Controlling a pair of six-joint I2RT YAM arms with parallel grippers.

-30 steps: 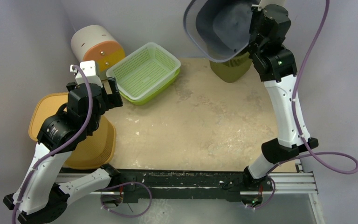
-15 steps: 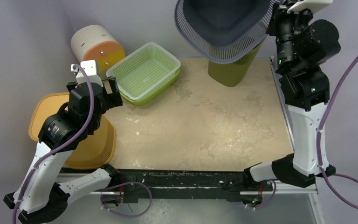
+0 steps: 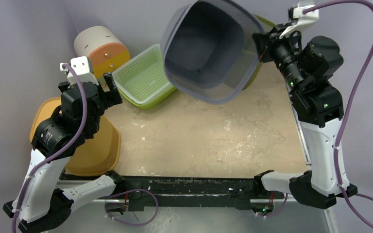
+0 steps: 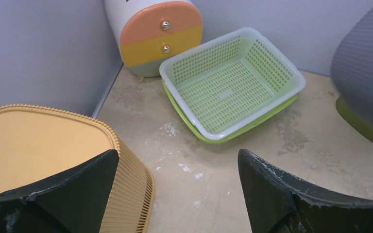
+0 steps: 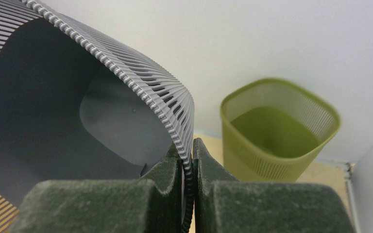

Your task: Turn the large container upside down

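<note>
The large grey ribbed container hangs in the air over the back of the table, tilted with its open mouth facing up and toward the camera. My right gripper is shut on its rim at the right side. In the right wrist view the two fingers pinch the rim and the grey inside fills the left. Its wall shows at the right edge of the left wrist view. My left gripper is open and empty, high over the table's left side.
An orange basket lies upside down at the left, under my left arm. Nested green and white trays sit at the back left beside a small drawer unit. An olive bin stands at the back right, behind the grey container.
My right arm swung the grey container left and down and rotated it, so its mouth now faces the camera. My left gripper shifted slightly left and back.
</note>
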